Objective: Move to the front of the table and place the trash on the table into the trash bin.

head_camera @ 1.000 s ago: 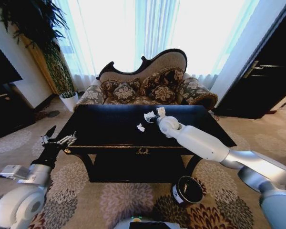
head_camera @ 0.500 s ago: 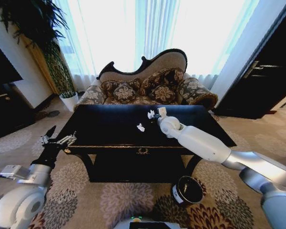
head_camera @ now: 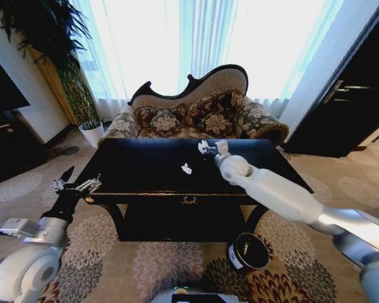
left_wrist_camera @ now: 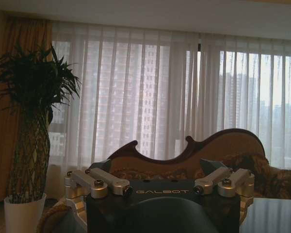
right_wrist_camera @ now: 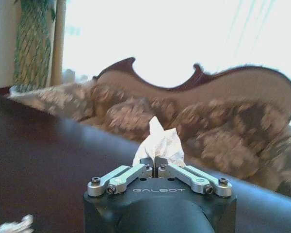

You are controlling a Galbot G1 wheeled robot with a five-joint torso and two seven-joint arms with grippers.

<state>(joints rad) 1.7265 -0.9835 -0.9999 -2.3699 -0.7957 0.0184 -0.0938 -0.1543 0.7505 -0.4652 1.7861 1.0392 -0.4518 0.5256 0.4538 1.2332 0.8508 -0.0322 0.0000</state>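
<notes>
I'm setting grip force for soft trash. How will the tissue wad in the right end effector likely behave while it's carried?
The tissue wad looks crumpled and thin, so probably very light and floppy. Pinched in the right end effector above the table, it should compress rather than slip. Its loose top may flutter.

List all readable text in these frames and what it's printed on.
"GALBOT": on the left pincer body, left wrist view.
"GALBOT": on the right pincer body, right wrist view; it is shut on a tissue wad.
White label on the trash bin: too small to read.
</notes>
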